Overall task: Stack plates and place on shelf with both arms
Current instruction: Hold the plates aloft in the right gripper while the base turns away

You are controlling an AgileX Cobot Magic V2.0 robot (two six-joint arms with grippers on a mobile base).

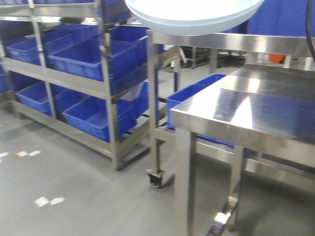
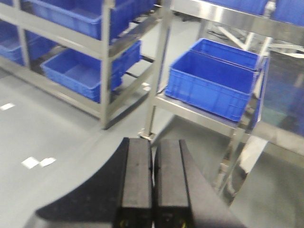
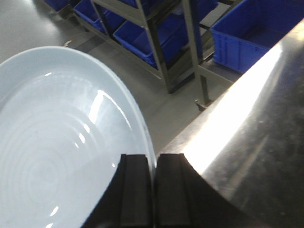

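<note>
The right gripper was clamped on the rim of a pale bluish-white plate, its two black fingers pinched together with the thin upturned edge caught between them. The dish was held roughly level, hollow side up. That grip looked chosen so the plate could travel flat and be slid onto a surface without the claw getting underneath it. The plate hung just off the edge of the steel table, over bare floor rather than over the tabletop, and in the front view it sat high above table level. This suggests it was mid-carry rather than about to be set down. The left gripper was clenched on nothing, its fingers pressed flat against each other, and it pointed down past the table's side toward the floor; it probably waited clear of the load. Beyond the table, blue bins rested on a low steel shelf, and farther still stood a steel rack filled with more of them. Much went unseen. The plate was cut off by the frame in both views that showed it, so whether it was a single plate or two already nested could not be told, and no second plate appeared anywhere. Neither arm was visible behind its claw, the front view was smeared, and nothing marked which shelf was meant to receive the plates.
</note>
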